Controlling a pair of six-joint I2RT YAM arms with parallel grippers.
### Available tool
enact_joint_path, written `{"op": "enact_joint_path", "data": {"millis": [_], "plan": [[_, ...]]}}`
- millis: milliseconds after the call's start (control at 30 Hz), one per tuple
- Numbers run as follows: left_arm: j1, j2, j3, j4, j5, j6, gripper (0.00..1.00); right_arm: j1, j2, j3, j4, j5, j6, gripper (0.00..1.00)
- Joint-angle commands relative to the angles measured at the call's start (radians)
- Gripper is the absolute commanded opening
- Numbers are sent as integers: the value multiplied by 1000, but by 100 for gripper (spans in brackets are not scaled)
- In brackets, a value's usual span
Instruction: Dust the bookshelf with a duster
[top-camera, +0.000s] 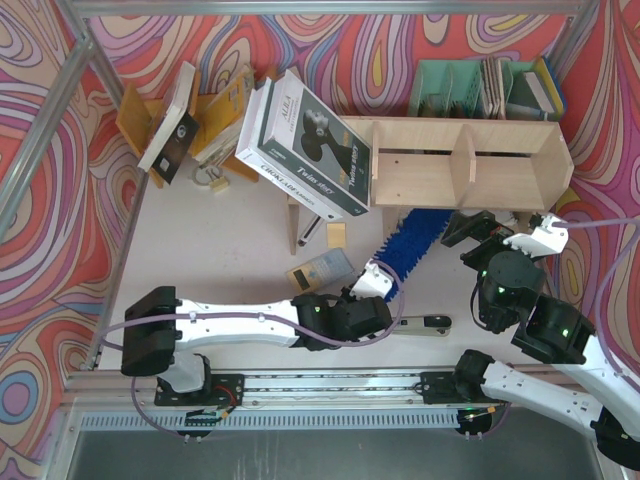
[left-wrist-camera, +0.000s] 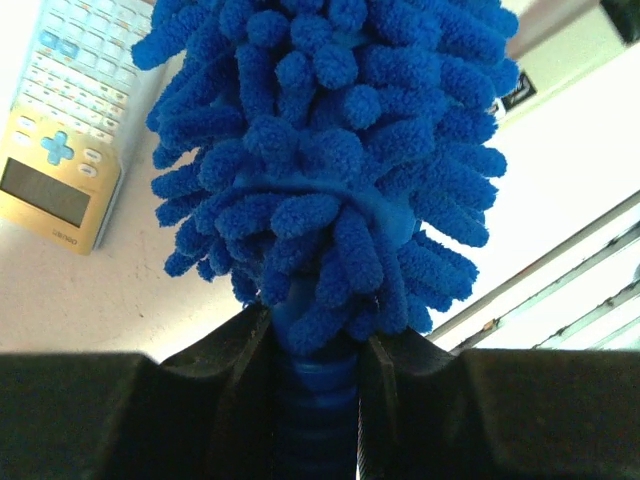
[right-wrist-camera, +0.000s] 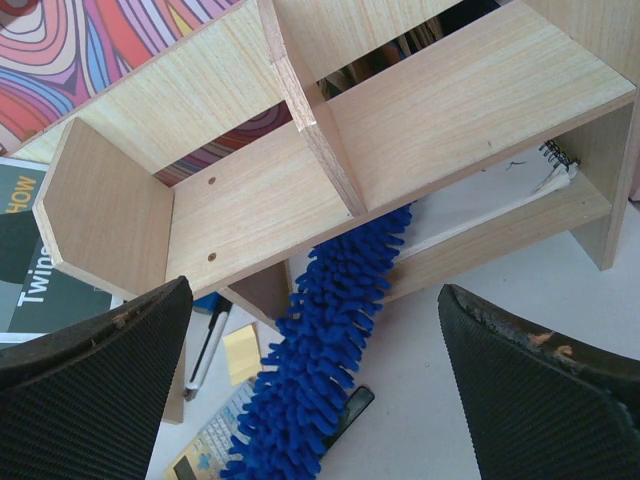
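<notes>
My left pincer is clamped narrow on the ribbed blue neck of the duster, both black fingers pressed against it just below the shaggy head. From the pincer the duster runs away from me in a slant over the pale desk, and its far end reaches the mouth of the lower level of the bookshelf, just under the middle board and close to the upright divider. A gold calculator lies flat on the desk beside the strands, to their left in the wrist view. My right pincer hangs wide and holds nothing, its two dark pads framing the plywood shelf from the front, with the duster's head between them and well below. A small yellow sticky pad and a pen lie by the shelf's left leg. Seen from above, a large white book leans at the shelf's left end, and a green file organizer stands behind the shelf.
</notes>
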Motion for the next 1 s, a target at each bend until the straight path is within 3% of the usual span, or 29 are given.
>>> {"op": "enact_joint_path", "data": {"millis": [0, 400, 633, 967], "plan": [[-7, 26, 26, -24, 57, 74, 0, -3, -10, -8, 14, 24, 3, 99], [-94, -56, -35, 37, 54, 199, 0, -3, -11, -2, 13, 24, 3, 99], [-97, -81, -72, 45, 122, 252, 0, -4, -4, 2, 15, 23, 2, 99], [-97, -35, -10, 53, 176, 318, 0, -3, 4, -5, 19, 20, 10, 99]]}}
